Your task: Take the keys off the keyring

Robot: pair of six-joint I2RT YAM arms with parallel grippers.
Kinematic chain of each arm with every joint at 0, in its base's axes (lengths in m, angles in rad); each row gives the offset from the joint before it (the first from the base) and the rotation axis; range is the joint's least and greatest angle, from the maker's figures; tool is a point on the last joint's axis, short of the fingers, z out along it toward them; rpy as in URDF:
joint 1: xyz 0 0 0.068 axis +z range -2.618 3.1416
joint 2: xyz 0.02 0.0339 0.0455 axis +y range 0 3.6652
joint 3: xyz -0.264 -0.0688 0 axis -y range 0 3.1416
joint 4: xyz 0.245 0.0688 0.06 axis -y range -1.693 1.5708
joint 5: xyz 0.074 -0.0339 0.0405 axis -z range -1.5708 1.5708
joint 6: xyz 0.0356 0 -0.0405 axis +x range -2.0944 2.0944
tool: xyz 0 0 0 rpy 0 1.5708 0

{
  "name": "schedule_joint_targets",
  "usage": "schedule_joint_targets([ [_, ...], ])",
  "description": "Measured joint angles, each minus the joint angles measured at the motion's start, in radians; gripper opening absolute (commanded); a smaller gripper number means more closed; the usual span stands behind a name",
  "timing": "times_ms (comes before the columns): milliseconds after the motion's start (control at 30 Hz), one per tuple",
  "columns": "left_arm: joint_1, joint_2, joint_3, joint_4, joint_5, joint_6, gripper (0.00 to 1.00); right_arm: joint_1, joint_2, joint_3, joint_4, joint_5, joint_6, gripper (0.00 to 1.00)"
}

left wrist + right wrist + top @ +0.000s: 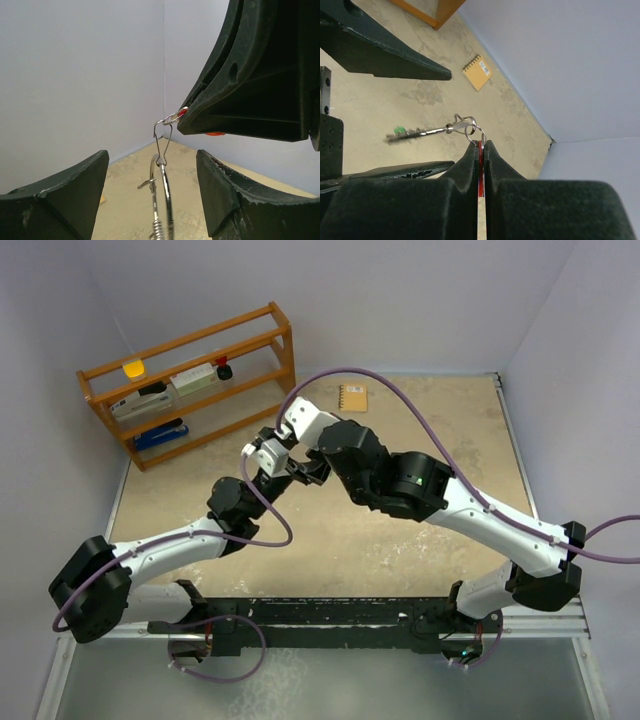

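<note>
Mid-air: red key (480,167) pinched in R end effector (480,143); keyring (168,200) inside spread L end effector (152,159).

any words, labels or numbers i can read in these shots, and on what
None can be read in any view.
Notebook: a small pale label on its cover, too small to read.
White boxes in the wooden rack: dark markings, too blurred to read.
</note>
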Motion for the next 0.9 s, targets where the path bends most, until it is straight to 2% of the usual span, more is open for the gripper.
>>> schedule_joint_targets([
  [900,0.0,0.069,0.0,0.133,-0.018,-0.012,0.53,0.022,0.0,-0.003,0.0,0.001,0.004,0.0],
])
